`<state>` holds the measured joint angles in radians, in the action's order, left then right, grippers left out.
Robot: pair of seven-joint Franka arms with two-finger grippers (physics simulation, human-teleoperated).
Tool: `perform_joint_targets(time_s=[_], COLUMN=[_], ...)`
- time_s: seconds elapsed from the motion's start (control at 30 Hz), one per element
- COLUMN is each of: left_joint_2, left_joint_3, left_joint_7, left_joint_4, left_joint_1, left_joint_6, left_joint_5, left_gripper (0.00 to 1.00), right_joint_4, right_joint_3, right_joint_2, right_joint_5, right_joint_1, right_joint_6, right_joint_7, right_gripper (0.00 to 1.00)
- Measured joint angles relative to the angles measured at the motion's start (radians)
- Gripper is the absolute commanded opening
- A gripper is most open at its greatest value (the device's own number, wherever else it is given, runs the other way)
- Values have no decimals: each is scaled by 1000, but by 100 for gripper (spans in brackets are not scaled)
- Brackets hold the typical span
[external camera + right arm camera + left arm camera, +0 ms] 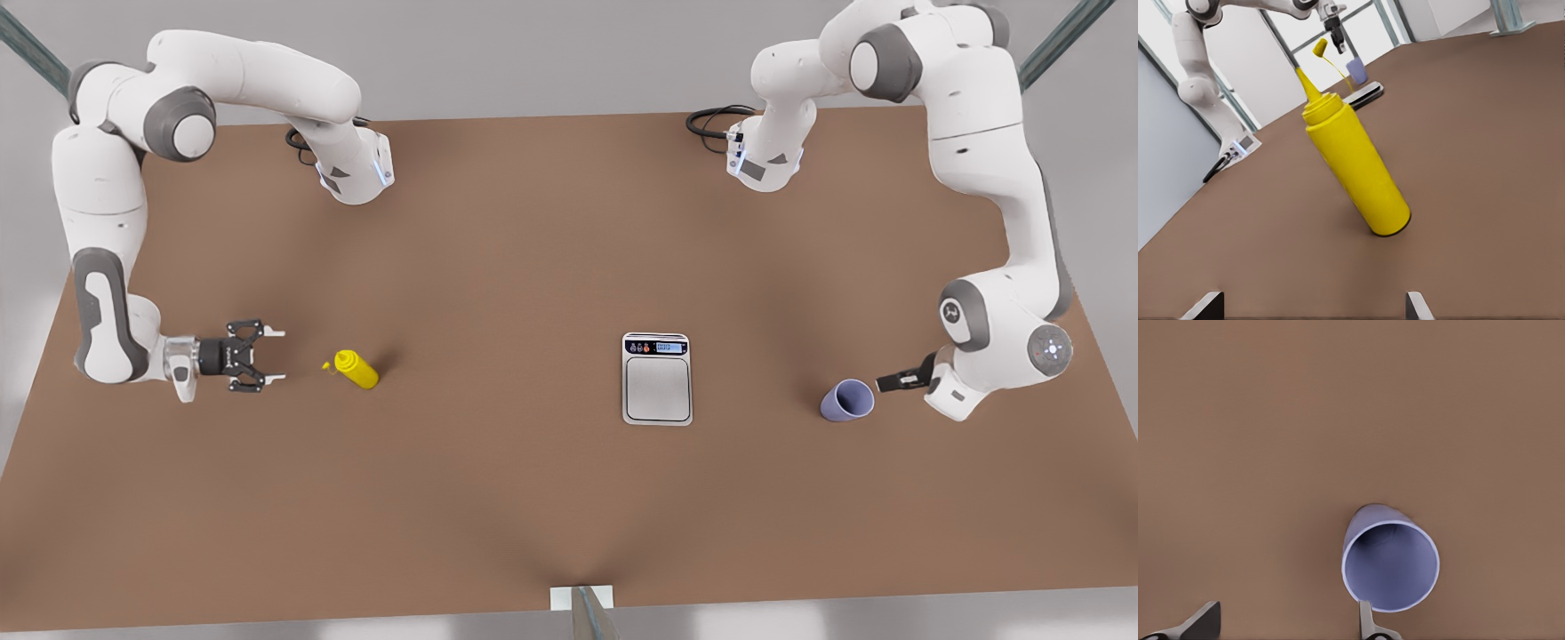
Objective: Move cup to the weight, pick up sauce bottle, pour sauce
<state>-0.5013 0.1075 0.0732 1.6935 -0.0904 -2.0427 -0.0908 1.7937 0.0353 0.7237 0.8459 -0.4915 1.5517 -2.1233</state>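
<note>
The left gripper [892, 381] is on the front view's right, where the left wrist view looks down on the cup [1390, 558]. The right gripper [274, 356] is on the front view's left, facing the sauce bottle [356, 369].

**Cup and left gripper.** The cup [847, 400] stands upright on the table [498, 498], open mouth up, well apart from the weight [657, 379], which lies toward the front view's left of it. The left gripper hangs just beside the cup on the side away from the weight. Its jaws are spread wider than the cup and hold nothing. In the left wrist view one fingertip [1366, 617] sits close to the cup rim; the other [1201, 620] is well off to the side, so the cup is offset from the jaw centreline. Judged requirement: centre the jaws on the cup before closing, then carry it toward the weight.

**Bottle and right gripper.** The sauce bottle [1355, 163] stands on its base, long axis vertical, with its nozzle up and cap dangling. The right gripper is near it, level with the table, jaws wide apart and empty. The bottle lies straight ahead of the jaws, between the fingertip lines. This arm waits.

The left arm is the nearer one to the cup, which is the first thing to move.
</note>
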Motion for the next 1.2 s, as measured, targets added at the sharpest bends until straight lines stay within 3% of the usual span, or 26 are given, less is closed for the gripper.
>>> perform_joint_targets(time_s=[0.17,0.27,0.5,0.53,0.6,0.9,1.0,1.13,1.2], left_joint_2=[-42,-52,-83,-83,-97,-144,-149,-147,-143], left_joint_3=[0,0,0,0,0,-5,-5,-5,-3], left_joint_7=[-6,-9,-39,-40,-49,-62,-68,-71,-70], left_joint_4=[-8,-8,-12,-12,-22,-25,-25,-25,-25], left_joint_1=[18,18,40,40,40,61,62,61,61], left_joint_6=[-40,-50,-89,-90,-93,-141,-141,-130,-125], left_joint_5=[-4,-5,-6,-6,-6,-7,14,19,8], left_gripper=[99,94,92,90,72,69,46,32,32], right_joint_4=[59,92,106,105,107,109,107,108,108], right_joint_3=[-60,-93,-94,-94,-97,-103,-103,-104,-115], right_joint_2=[8,15,19,20,26,34,34,37,43], right_joint_5=[112,139,148,171,179,180,204,209,211], right_joint_1=[1,2,34,36,39,67,74,88,88], right_joint_6=[73,71,100,110,111,113,115,116,116], right_joint_7=[-232,-248,-291,-337,-347,-385,-459,-466,-466], right_gripper=[100,100,100,100,100,100,100,100,100])
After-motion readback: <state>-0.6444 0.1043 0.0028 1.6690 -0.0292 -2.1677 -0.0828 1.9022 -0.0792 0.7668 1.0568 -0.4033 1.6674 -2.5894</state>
